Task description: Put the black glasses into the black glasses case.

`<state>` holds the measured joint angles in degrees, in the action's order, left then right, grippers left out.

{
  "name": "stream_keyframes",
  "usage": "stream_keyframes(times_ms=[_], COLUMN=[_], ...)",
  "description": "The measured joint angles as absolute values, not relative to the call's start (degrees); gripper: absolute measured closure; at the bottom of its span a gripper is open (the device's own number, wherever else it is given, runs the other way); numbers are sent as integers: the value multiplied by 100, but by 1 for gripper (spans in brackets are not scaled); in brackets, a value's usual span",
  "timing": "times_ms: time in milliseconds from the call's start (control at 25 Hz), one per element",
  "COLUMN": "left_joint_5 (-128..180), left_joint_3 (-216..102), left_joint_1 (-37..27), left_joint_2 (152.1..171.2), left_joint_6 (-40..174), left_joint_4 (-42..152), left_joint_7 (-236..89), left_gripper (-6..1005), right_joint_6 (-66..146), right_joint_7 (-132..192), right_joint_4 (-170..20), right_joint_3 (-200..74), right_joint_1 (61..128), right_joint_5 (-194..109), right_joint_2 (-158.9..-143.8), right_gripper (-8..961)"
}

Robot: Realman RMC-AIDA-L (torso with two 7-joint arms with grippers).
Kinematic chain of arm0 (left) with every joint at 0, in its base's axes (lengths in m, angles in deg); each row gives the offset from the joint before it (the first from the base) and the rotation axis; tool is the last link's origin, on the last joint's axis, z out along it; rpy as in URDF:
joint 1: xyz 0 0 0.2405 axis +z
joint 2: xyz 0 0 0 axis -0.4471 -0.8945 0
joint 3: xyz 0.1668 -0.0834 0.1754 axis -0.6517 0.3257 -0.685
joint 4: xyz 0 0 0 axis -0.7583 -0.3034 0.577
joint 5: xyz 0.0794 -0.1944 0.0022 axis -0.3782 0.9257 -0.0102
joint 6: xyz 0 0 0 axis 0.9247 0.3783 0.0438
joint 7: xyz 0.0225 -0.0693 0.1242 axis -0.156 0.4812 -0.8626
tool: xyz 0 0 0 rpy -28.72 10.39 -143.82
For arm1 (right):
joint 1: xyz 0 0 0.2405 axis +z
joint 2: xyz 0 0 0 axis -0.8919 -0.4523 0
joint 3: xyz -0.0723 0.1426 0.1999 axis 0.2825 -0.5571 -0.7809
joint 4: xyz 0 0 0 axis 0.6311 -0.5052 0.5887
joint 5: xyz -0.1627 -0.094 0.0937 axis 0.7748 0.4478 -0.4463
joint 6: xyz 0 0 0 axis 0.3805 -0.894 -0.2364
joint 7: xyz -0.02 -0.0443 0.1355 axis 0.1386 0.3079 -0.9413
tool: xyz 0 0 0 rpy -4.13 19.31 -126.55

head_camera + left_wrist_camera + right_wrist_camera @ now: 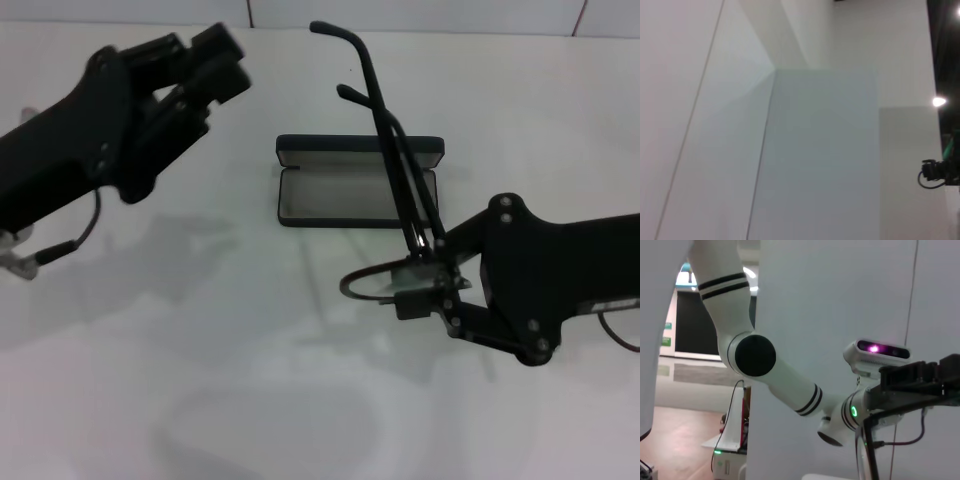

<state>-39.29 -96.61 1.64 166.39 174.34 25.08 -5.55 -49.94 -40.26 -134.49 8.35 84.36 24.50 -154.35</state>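
White tabletop (300,400), head view. Black glasses case (358,182) at centre, lid open, grey lining up to receive. Right gripper (428,282) at 4 o'clock of case, clenched on black glasses (395,180) by front frame; temples slant over case, prob. lining up. Left gripper (205,70) at 10 o'clock, idle, fingers appear mostly closed.

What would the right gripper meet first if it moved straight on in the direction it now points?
Probably only bare white table. The right gripper, holding the thin black-framed glasses, points toward the robot's left, passing nearer than the open black oblong case; depth is unclear.

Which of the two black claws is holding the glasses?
The right gripper pinches the black glasses by the frame; the left gripper is raised, holding nothing.
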Motion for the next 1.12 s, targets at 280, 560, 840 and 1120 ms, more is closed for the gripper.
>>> stream_keyframes(times_ms=[280, 560, 840, 1120], left_joint_5=[-3924, -3920, -3934, -3993], left_joint_3=[-10071, -10378, -10471, -10611], left_joint_1=[-177, -312, -297, -317], left_joint_2=[16642, 16649, 16653, 16654], left_joint_6=[17440, 17439, 17426, 17407], left_joint_4=[2734, 2744, 2750, 2850], left_joint_7=[-849, -889, -934, -942], left_gripper=[825, 864, 925, 928], right_joint_6=[-5054, -5091, -5114, -5229], right_joint_7=[-3880, -3855, -3853, -3848], right_joint_4=[-12807, -12443, -12418, -12438], right_joint_3=[852, 861, 900, 899], right_joint_1=[8879, 9220, 9263, 9244], right_joint_5=[2439, 2438, 2434, 2382], right_joint_2=[-15450, -15453, -15467, -15475], right_gripper=[840, 840, 840, 841])
